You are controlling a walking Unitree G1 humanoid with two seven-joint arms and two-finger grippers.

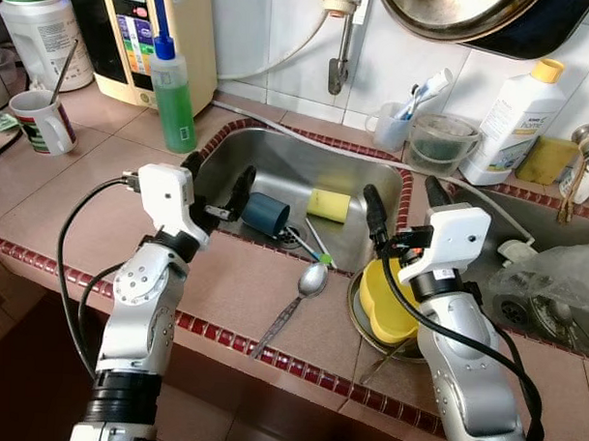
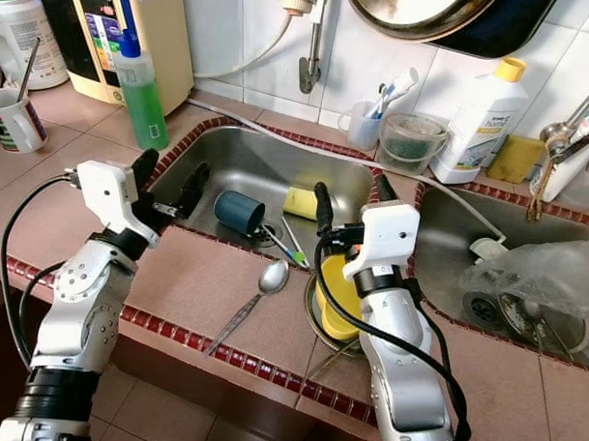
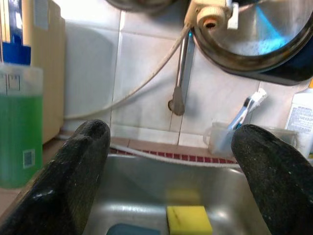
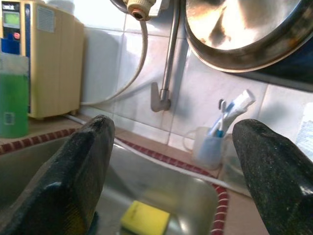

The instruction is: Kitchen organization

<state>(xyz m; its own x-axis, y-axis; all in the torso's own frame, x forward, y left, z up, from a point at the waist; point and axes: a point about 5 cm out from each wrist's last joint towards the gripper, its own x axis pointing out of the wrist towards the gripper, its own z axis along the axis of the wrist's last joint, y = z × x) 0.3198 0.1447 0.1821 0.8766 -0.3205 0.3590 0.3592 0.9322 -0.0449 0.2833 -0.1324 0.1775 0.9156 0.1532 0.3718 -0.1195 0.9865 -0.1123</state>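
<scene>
left pincer (image 1: 216,184): fingers spread wide, holding nothing, poised over the near-left rim of the sink (image 1: 277,152). right pincer (image 1: 403,207): likewise spread and empty, above the divider beside the yellow bowl (image 1: 383,306).
sink: holds blue cup (image 1: 266,214) on its side, yellow sponge (image 1: 328,204), toothbrush (image 1: 315,243) near the drain.
tabletop (image 1: 224,291): spoon (image 1: 294,303) lying close to the front edge.
risks: blue cup likely to roll off a pinch; spoon may be nudged off the edge by the left arm; green bottle (image 1: 171,86) just beside the left reach, easily toppled.

Silver jointed arms, white wrist housings, black looping cables, black-fingered left claw (image 1: 217,175), right claw (image 1: 405,200)
</scene>
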